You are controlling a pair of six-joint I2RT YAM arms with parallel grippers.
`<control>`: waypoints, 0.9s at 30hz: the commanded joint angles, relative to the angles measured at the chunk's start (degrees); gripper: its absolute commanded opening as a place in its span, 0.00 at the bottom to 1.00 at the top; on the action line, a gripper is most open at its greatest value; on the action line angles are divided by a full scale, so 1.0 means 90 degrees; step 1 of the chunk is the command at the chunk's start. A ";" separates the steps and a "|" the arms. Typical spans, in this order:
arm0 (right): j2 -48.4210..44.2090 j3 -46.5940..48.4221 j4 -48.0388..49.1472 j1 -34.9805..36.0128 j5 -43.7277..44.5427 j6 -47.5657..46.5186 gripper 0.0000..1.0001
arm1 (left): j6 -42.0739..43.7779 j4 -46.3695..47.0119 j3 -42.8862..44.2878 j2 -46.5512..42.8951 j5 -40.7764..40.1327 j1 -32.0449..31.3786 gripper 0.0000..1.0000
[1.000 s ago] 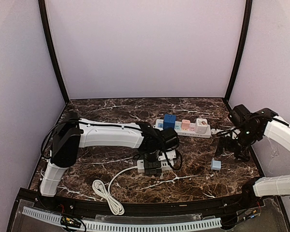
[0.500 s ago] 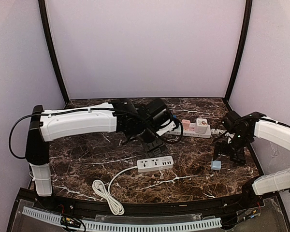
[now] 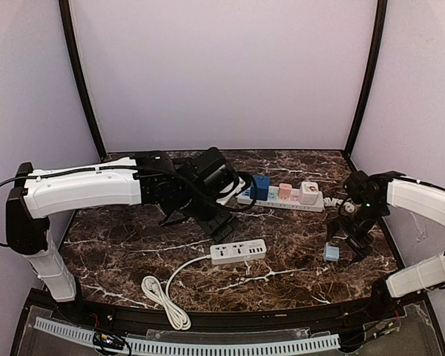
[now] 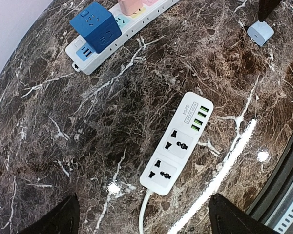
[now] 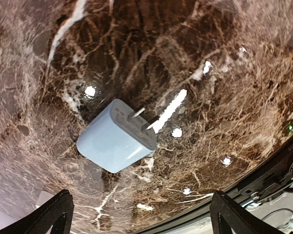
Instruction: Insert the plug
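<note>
The plug [image 5: 117, 136] is a small pale blue adapter lying on its side on the marble table, its two prongs pointing sideways. My right gripper [image 5: 146, 217] hovers open just above it, fingers apart and empty; the top view shows this gripper [image 3: 346, 239] right behind the plug [image 3: 331, 252]. A short white power strip [image 4: 177, 144] with two sockets and green USB ports lies flat at mid-table. My left gripper [image 4: 144, 222] is open and empty, raised above the strip's cord end. From above, the left gripper [image 3: 221, 221] hangs behind the strip [image 3: 238, 251].
A long white power strip [image 3: 317, 205] lies at the back with a blue cube adapter [image 3: 261, 185], a pink one [image 3: 285, 190] and a white one [image 3: 308, 192] plugged in. The short strip's white cord [image 3: 160, 295] coils near the front edge.
My left arm has lifted off the short strip and swung back and to the left. My right gripper has shifted closer over the blue plug.
</note>
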 commanded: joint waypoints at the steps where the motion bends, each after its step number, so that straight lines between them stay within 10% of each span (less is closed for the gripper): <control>1: -0.0626 -0.0398 0.0261 -0.0347 -0.0489 0.1547 0.95 | -0.0639 0.0121 -0.0325 -0.0557 0.0193 -0.0040 0.91; 27: -0.0493 -0.1760 0.2276 -0.0924 -0.1001 0.3715 0.73 | -0.0664 0.0340 -0.1129 -0.1354 0.0841 -0.0071 0.90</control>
